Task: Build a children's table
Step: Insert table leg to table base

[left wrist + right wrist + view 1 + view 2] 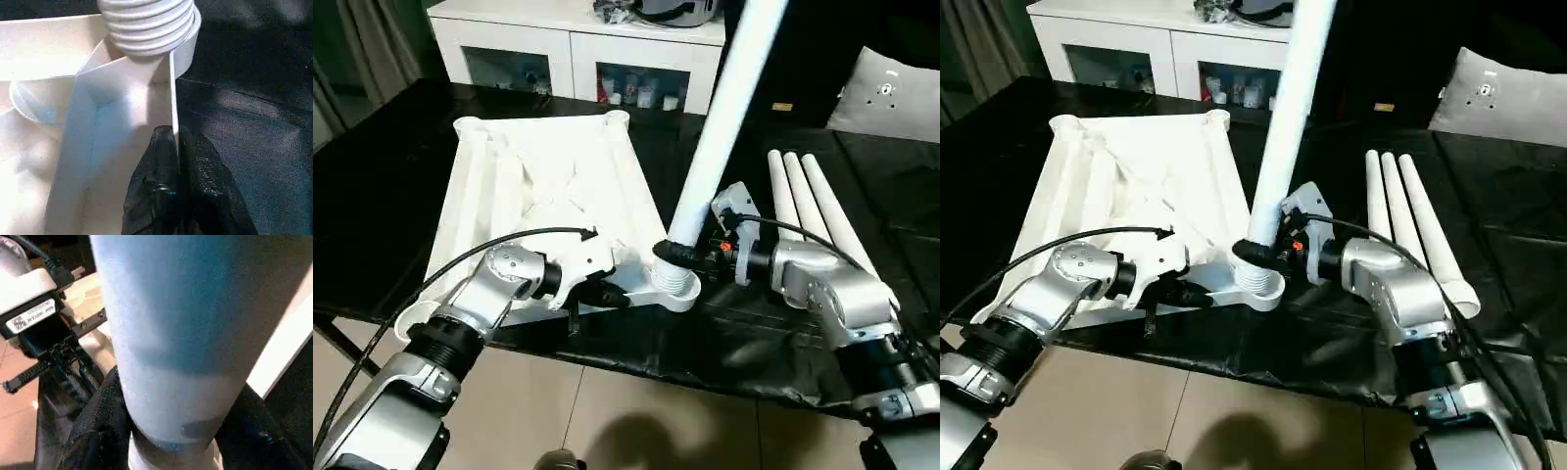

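On the left of the head view, your left gripper (607,291) is pinching a thin rib of the table top (548,186), close to the corner socket (677,290) at the near right corner. The left wrist view shows the two black fingers (161,166) pressed together on that white wall, so the top is being held steady. The top is lying upside down on the black table cover (724,338), ribs facing up, in the upper left and centre of the frame.

In the centre, the standing leg (724,117) is rising from the socket and leaning a little toward the upper right. Its threaded end (149,24) is sitting in the socket, but several threads are still showing above the rim, so I judge it is not screwed fully home.

Just right of it, your right gripper (677,253) is clamping around the base of the leg. Keep the leg in line with the socket while you are turning, otherwise the threads may cross. Turn in short strokes, and keep the left pinch firm so the top is not rotating with it.

At the right, three spare legs (813,206) are lying side by side on the cover, waiting.
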